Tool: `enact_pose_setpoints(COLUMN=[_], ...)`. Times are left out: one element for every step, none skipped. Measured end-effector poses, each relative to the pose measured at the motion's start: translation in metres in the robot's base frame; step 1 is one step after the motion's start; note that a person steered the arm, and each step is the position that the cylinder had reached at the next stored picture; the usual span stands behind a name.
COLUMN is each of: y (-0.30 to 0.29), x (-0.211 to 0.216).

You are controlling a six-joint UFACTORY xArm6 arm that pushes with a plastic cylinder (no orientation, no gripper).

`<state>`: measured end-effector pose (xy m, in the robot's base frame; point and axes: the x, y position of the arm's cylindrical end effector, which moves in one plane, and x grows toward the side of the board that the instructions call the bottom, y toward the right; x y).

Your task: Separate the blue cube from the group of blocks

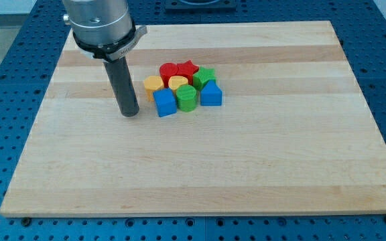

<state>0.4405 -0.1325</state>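
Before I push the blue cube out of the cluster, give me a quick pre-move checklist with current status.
1. My tip visible on the board: ok.
2. Tip apart from the blue cube, at its left: ok.
3. Blue cube on the group's edge, reachable: ok.
4. Cube free of neighbours: not ok; it touches the green block and the yellow block.
5. Open wooden board below the cube to push it into: ok.
6. Second blue block not mistaken for the target: ok.

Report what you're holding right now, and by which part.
Nothing is held. My tip stands on the board, at the view's left of the blue cube and apart from it.
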Motion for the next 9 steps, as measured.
enact_pose_setpoints(y=[0.000, 0.000, 0.002, 0.004, 0.021, 0.041, 0.080, 0.102, 0.103], x=[-0.020, -0.047, -0.054, -0.052, -0.034, -0.025, -0.026, -0.026, -0.013])
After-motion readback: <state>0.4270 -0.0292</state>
